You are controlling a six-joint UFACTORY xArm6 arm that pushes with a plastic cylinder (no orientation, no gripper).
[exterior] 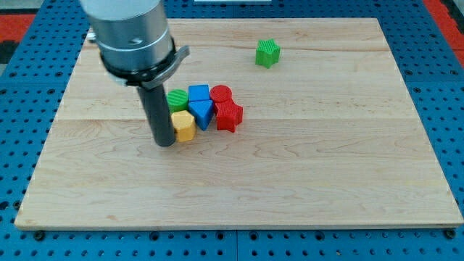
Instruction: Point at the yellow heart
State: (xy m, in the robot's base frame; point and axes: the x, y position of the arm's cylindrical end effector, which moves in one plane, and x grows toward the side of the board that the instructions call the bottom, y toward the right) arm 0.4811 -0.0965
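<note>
A yellow block (183, 125) lies left of centre on the wooden board (304, 174); its shape looks more like a hexagon than a heart. My tip (165, 142) rests on the board just at the yellow block's left side, touching or almost touching it. The rod rises from it to the arm's grey body at the view's top left.
A cluster sits against the yellow block: a green round block (177, 99), a blue cube (199, 93), a blue triangular block (202, 113), a red round block (220, 94) and a red star-like block (229, 115). A green star-shaped block stands alone toward the view's top.
</note>
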